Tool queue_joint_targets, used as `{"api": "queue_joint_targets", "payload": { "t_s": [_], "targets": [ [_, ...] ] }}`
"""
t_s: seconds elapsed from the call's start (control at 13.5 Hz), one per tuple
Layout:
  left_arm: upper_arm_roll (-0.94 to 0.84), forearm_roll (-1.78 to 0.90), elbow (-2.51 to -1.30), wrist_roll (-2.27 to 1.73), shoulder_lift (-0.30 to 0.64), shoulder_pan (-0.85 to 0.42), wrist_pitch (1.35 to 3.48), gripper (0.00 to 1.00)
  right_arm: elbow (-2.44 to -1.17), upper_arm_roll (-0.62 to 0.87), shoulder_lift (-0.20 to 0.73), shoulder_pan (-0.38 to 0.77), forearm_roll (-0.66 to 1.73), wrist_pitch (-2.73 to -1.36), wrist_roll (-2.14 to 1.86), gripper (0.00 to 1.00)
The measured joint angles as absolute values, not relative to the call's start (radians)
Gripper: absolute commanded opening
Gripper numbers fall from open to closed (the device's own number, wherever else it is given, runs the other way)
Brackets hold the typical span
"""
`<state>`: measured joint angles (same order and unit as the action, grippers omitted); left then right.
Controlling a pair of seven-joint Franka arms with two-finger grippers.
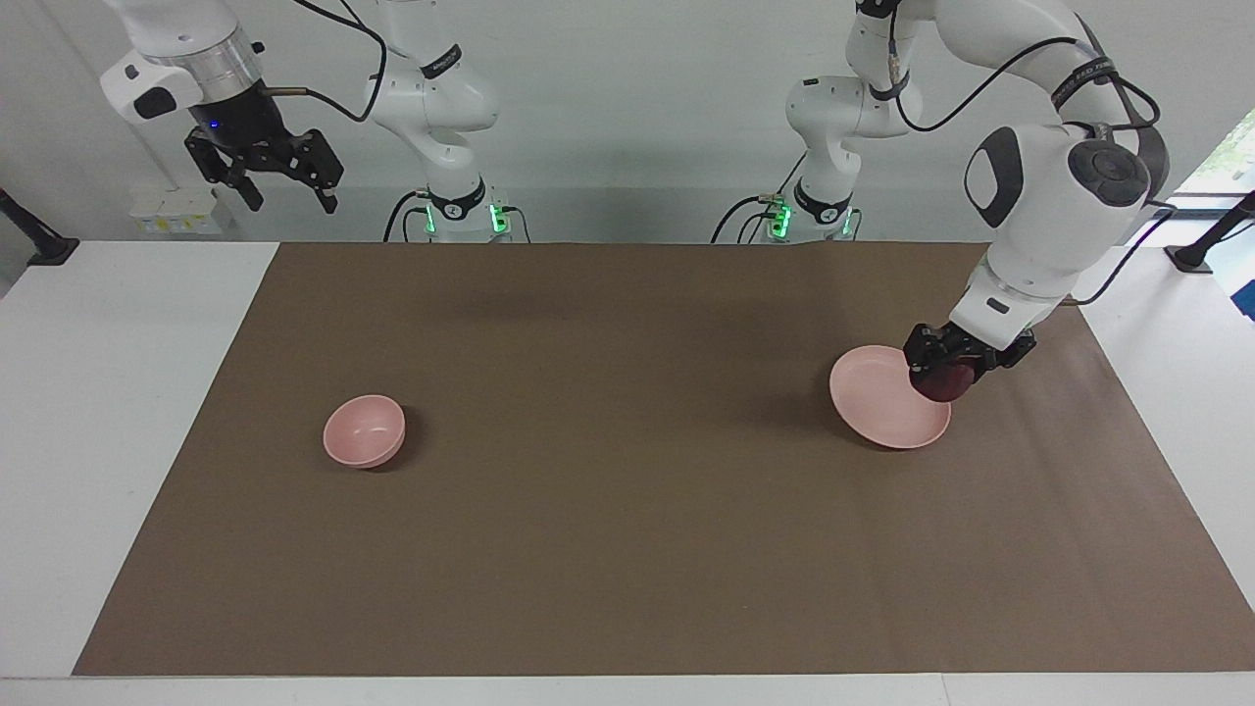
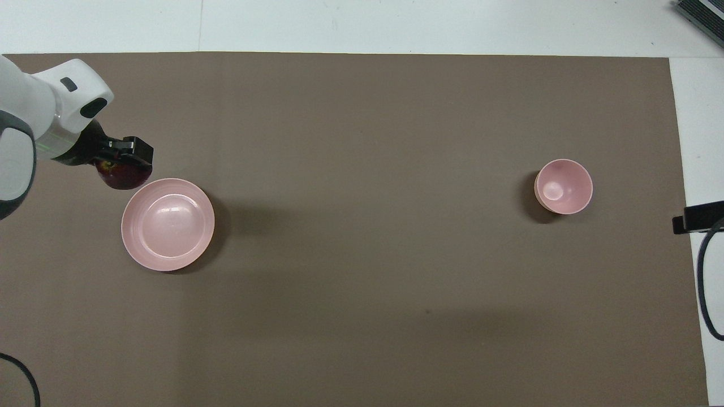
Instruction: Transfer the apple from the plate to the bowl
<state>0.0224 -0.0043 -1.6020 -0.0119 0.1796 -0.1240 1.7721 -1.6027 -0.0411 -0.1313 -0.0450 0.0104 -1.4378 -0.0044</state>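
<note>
Facing view: the brown mat (image 1: 627, 471) carries the plate (image 1: 882, 407), bare, and the bowl (image 1: 364, 429) well apart. The left gripper (image 1: 946, 373) clamps the apple (image 1: 944, 383) above the plate's rim. The right gripper (image 1: 284, 181) waits raised, fingers spread.

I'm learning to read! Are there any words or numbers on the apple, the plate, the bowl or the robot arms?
Apple, plate, bowl: no writing shows.
Left arm's black band: pale lettering, too small to read.
Right arm's black band: the same, unreadable.
</note>
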Motion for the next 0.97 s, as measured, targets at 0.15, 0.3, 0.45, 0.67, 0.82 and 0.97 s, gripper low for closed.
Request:
{"api": "queue_joint_targets", "payload": {
  "t_s": [0.15,0.3,0.45,0.67,0.82,0.97],
  "targets": [
    [0.025,-0.004,-1.549,-0.012,0.177,-0.123,1.689,0.0,-1.606,-0.041,-0.134,-0.045,0.011,-1.438,-0.004,1.0],
    [0.028,-0.004,-1.509,-0.012,0.163,-0.122,1.598,0.0,-1.61,-0.042,-0.137,-0.047,0.011,-1.438,-0.004,1.0],
    [0.034,-0.005,-1.489,-0.012,0.132,-0.121,1.521,0.0,-1.613,-0.042,-0.138,-0.047,0.011,-1.438,-0.004,1.0],
    [0.035,-0.027,-1.481,-0.044,0.035,-0.121,1.43,0.0,-1.62,-0.043,-0.14,-0.048,0.011,-1.433,-0.004,1.0],
    [0.035,-0.027,-1.505,-0.095,-0.026,-0.121,1.394,0.0,-1.637,-0.043,-0.147,-0.059,0.025,-1.413,-0.056,1.0],
    [0.034,-0.016,-1.524,-0.113,-0.041,-0.122,1.394,0.0,-1.652,-0.046,-0.156,-0.072,0.053,-1.411,-0.14,1.0]
  ]
}}
